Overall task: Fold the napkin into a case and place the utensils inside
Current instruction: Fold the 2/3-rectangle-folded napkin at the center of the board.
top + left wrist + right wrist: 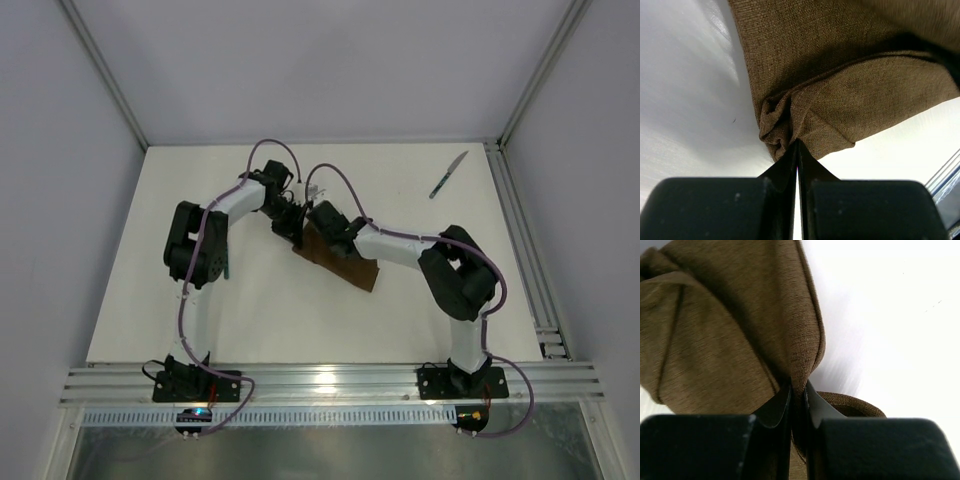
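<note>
**Top external view: folded napkin, both claws on its far end**

Item: dark brown woven cloth napkin point(340, 262), folded to a narrow strip on the white table point(250, 300). Its long axis slants from far-left end to near-right end.

- Left gripper point(798, 150): closed tight on a bunched corner at the far-left end.
- Right gripper point(798, 390): narrow, nipping a fold just beside it (both arms reach forward, wrists turned inward).
- Slim silvery knife point(448, 175): well apart, beyond the napkin's far right.

The rest of the strip trails away from both claws toward its near-right end.
</note>
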Robot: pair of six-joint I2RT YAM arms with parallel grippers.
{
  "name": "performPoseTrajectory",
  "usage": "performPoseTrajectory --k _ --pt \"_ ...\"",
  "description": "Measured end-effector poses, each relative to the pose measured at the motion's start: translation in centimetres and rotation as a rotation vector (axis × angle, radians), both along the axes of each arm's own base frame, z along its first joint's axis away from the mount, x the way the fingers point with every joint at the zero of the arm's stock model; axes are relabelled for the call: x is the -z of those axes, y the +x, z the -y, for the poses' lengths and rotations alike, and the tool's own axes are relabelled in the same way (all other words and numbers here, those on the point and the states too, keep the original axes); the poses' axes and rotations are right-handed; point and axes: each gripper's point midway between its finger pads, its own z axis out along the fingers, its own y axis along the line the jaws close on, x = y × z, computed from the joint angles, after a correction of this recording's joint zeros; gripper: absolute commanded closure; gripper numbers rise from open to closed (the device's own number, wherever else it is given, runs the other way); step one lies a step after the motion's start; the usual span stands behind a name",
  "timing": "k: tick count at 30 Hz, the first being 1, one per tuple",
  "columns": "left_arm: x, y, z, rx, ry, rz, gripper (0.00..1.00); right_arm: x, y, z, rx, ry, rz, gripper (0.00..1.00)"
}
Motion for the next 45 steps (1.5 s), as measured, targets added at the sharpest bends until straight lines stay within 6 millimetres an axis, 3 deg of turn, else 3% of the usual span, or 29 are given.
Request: performPoseTrajectory --k 5,11,26,37,45 --pt "0.0 -0.1 0.3 -0.012 -0.015 -0.017 1.00 -0.4 -1.7 -1.3 -0.017 -0.084 0.084 0.96" --pt "0.0 -0.3 0.6 -0.025 -0.030 -0.031 1.00 -0.7 -2.6 -1.4 -0.001 -0.154 0.166 0.96" --pt "0.0 -0.6 1.1 -0.037 -0.062 -0.057 1.00 1.6 -8.9 -3.4 -0.106 -0.294 0.244 0.96" --pt "-0.1 -1.0 1.5 -0.026 -0.086 -0.072 1.00 2.7 -9.7 -3.2 -0.157 -0.451 0.294 0.96" --pt "-0.6 -1.0 1.1 -0.012 -0.114 -0.080 0.82 3.0 -9.7 -3.1 -0.170 -0.504 0.295 0.96"
